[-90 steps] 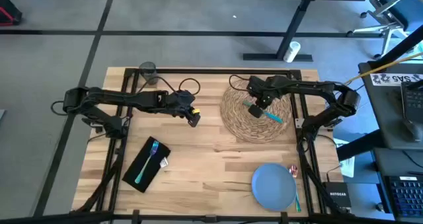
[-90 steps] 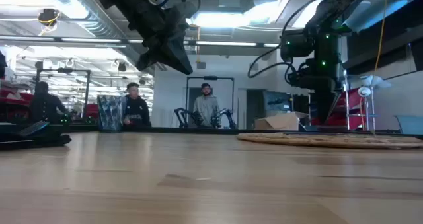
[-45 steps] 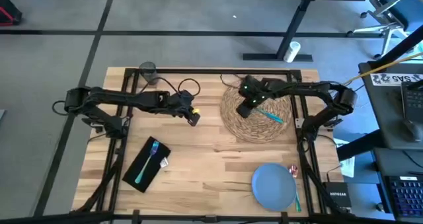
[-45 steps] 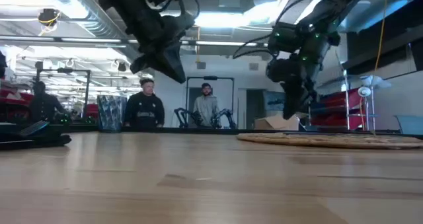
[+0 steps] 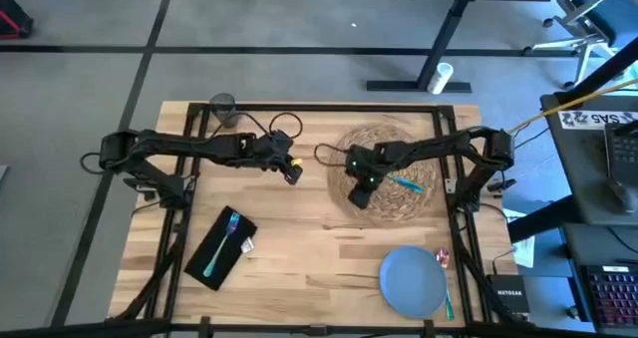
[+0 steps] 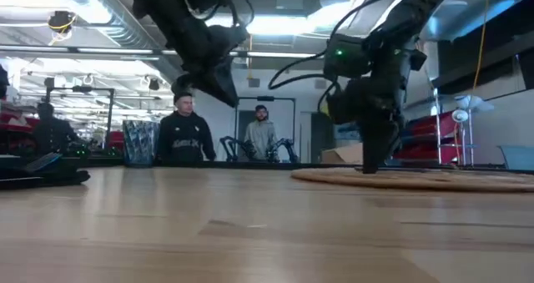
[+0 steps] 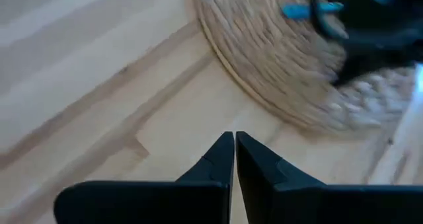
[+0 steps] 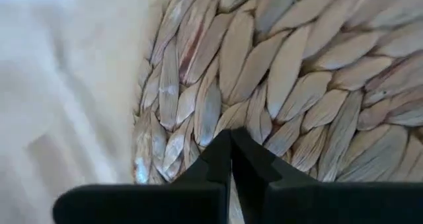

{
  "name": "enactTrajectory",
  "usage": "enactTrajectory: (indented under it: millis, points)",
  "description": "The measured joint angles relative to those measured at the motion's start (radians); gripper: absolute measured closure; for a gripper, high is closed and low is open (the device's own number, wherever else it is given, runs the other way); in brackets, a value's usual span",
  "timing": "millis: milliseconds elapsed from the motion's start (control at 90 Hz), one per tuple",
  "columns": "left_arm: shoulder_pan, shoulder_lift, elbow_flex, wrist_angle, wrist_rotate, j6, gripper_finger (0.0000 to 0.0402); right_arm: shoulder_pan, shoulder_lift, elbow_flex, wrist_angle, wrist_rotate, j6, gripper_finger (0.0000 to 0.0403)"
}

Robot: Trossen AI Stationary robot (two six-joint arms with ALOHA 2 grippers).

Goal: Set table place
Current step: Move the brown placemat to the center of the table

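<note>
The round woven placemat (image 5: 391, 159) lies flat on the table (image 5: 299, 238), right of centre, with a teal utensil (image 5: 407, 182) lying on it. My right gripper (image 5: 359, 194) is shut and stands on the placemat's left near part, and the low view shows this gripper (image 6: 368, 164) coming down onto the mat. My left gripper (image 5: 292, 173) hangs shut above bare wood left of the mat, touching nothing. A black napkin (image 5: 221, 246) with a teal fork (image 5: 225, 240) on it lies near left. The blue plate (image 5: 412, 281) lies near right. A grey glass (image 5: 221, 106) stands far left. My right gripper presses its shut fingertips (image 8: 231, 145) down on the placemat's woven top (image 8: 198, 118), close to the mat's left near rim. The fingers come from above, pointing down. The mat lies flat on the table.
A teal-handled spoon with a shiny, reddish-looking bowl lies beside the plate at the right edge. Black frame bars (image 5: 451, 139) cross the table at both sides. People stand in the room beyond the far edge (image 6: 182, 133).
My right gripper has gone from over the placemat's far part toward the table's left and near edges and come down, tipping to point downward, until its shut tips rest on the mat's left near part.
</note>
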Motion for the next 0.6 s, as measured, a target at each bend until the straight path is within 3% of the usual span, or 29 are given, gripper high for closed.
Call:
enactTrajectory:
  millis: [222, 333, 600]
  points:
    - [0.005, 0.076, 0.000, 0.009, 0.004, 0.053, 0.0402, 0.031, -0.101, -0.005, 0.060, 0.027, 0.095, 0.0403]
    - [0.005, 0.117, 0.000, 0.046, 0.005, 0.076, 0.0402, 0.028, -0.187, -0.004, 0.065, 0.093, 0.134, 0.0403]
    - [0.012, 0.220, 0.000, 0.363, 0.092, 0.142, 0.0402, 0.028, -0.421, -0.003, -0.002, 0.293, 0.248, 0.0403]
